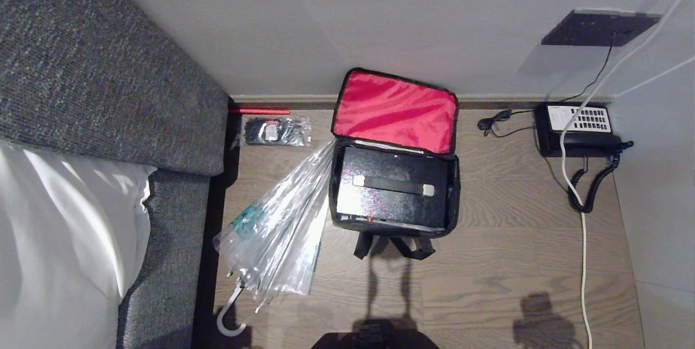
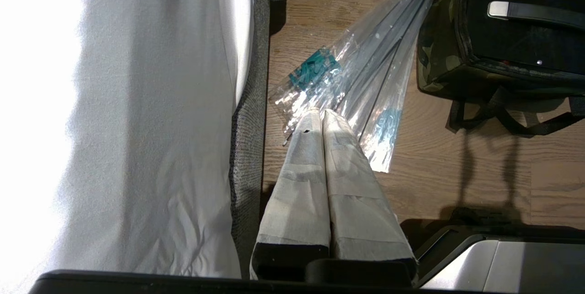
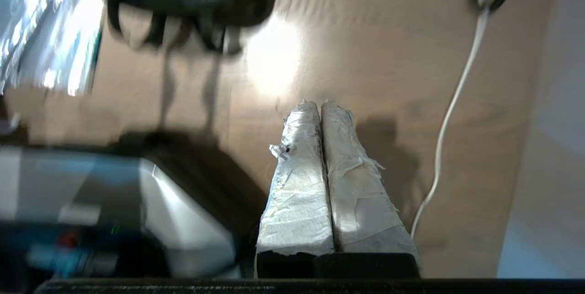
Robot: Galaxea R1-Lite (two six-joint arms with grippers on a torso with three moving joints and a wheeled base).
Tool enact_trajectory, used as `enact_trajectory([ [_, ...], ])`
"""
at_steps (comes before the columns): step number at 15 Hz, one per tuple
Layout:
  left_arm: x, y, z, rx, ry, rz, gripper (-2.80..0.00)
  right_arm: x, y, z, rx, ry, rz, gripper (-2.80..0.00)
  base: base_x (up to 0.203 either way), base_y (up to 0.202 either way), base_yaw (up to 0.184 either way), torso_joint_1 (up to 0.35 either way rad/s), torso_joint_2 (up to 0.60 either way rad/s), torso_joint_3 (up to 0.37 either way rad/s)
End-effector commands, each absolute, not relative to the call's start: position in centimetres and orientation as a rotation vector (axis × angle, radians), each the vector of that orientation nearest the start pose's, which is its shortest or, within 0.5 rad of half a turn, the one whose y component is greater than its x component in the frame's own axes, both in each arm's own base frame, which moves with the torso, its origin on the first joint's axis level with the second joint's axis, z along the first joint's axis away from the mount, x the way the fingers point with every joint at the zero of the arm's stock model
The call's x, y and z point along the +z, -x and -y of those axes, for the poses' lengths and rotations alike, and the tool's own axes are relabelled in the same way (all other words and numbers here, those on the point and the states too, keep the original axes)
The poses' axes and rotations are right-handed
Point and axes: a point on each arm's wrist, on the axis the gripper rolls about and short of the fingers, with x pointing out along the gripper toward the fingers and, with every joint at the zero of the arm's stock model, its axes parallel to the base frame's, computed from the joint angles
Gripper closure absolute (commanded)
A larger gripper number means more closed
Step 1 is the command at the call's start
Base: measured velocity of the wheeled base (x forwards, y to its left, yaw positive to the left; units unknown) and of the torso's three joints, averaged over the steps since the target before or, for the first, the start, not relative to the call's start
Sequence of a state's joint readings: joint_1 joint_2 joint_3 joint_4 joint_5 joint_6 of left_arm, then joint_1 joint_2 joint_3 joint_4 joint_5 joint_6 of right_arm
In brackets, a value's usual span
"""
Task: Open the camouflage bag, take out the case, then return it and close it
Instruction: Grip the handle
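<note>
The camouflage bag (image 1: pixel 395 191) is seen on the wooden floor (image 1: pixel 516 251) by the wall, its red-lined lid thrown back, the glossy black case (image 1: pixel 392 189) lying inside. Its camouflage side is shown only by the left wrist view. Both the left tool (image 2: pixel 321 113) and the right tool (image 3: pixel 320 104) are pressed together, empty.

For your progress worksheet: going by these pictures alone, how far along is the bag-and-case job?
Done: the camouflage bag lies open, red flap up. The case lies inside it; whether it has come out yet cannot be told. In hand: nothing; left gripper and right gripper are shut, empty, above the floor. Left: closing the bag.
</note>
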State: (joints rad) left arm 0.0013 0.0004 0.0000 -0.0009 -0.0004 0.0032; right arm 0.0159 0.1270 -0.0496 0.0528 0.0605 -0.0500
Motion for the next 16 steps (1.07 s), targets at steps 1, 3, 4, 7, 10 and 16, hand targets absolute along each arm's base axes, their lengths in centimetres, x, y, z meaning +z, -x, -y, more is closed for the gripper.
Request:
enact_trajectory([
  [1,7.56,2.28,0.00,0.002,-0.003,0.002,0.00,8.35,2.64,-0.09,0.066,0.047,0.006,0.00,0.000,0.000,0.000,0.000,0.00,0.000],
  [3,7.55,2.28,0.00,0.002,-0.003,0.000,0.00,8.21,2.67,-0.02,0.035,-0.007,0.038,0.00,0.000,0.000,0.000,0.000,0.00,0.000],
  [4,7.55,2.28,0.00,0.002,-0.003,0.000,0.00,8.20,2.64,-0.01,0.031,0.002,0.043,0.00,0.000,0.000,0.000,0.000,0.00,0.000],
  [7,7.56,2.28,0.00,0.002,-0.003,0.001,0.00,8.06,2.63,0.05,0.007,-0.063,0.029,0.00,0.000,0.000,0.000,0.000,0.00,0.000],
  [10,7.56,2.28,0.00,0.002,-0.003,0.002,0.00,7.90,2.72,0.09,-0.011,-0.094,-0.004,0.00,0.000,0.000,0.000,0.000,0.00,0.000],
  [16,7.56,2.28,0.00,0.002,-0.003,0.002,0.00,7.51,2.45,0.05,0.005,-0.010,0.011,0.00,0.000,0.000,0.000,0.000,0.00,0.000],
])
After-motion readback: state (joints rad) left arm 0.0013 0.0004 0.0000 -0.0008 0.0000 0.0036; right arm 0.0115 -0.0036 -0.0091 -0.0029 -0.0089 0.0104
